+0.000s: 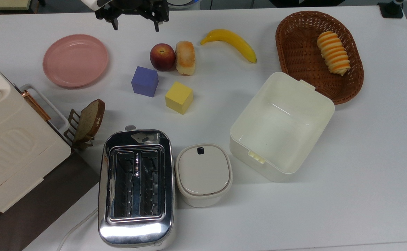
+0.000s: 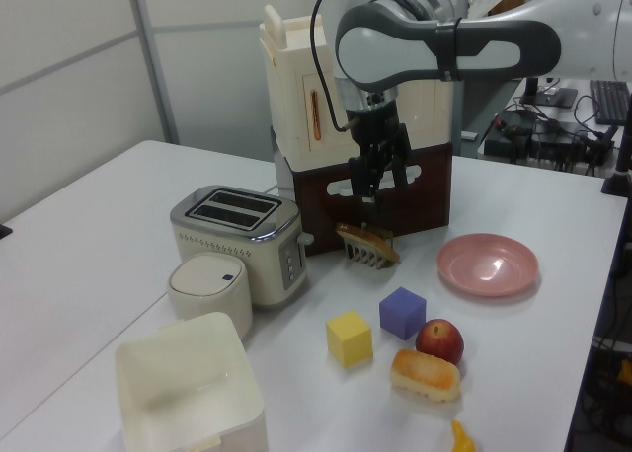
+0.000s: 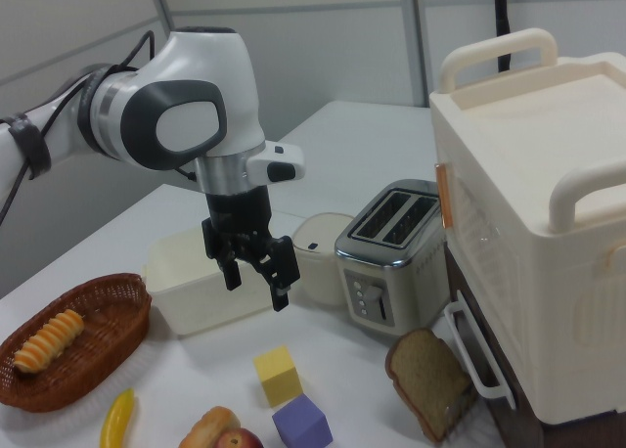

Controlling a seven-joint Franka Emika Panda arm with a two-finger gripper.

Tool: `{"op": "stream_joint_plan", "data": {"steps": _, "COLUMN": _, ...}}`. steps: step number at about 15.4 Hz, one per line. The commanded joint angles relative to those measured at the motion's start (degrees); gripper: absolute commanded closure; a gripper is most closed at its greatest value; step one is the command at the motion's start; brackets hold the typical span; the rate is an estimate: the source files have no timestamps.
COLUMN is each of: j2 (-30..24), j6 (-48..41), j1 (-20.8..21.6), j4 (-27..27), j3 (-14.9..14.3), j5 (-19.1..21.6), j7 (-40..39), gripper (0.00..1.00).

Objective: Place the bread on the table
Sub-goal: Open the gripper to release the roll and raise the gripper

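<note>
Bread [image 1: 185,58] on table [image 1: 363,157] touching apple [image 1: 162,56]; end effector [image 1: 134,25] spread, empty, well apart.

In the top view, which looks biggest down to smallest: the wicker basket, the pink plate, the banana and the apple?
Largest to smallest in the top view:
1. Wicker basket
2. Pink plate
3. Banana
4. Apple

Basket and plate both lie flat on the table, so this order looks reliable.

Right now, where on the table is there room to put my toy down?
The table is bare along the top view's right and bottom edges, past the white tub, and between the banana and basket. It's crowded around the apple, bread and the two cubes.
</note>
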Motion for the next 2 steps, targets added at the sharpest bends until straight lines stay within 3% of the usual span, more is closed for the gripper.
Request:
{"op": "stream_joint_plan", "data": {"steps": 1, "j2": -0.9, "j6": 1.5, "j1": -0.2, "j4": -0.9, "j3": -0.6, "j5": 1.0, "j7": 0.9, "gripper": 0.00}}
{"op": "stream_joint_plan", "data": {"steps": 2, "j2": -1.0, "j6": 1.7, "j1": -0.1, "j4": -0.9, "j3": -0.5, "j5": 1.1, "j7": 0.9, "gripper": 0.00}}
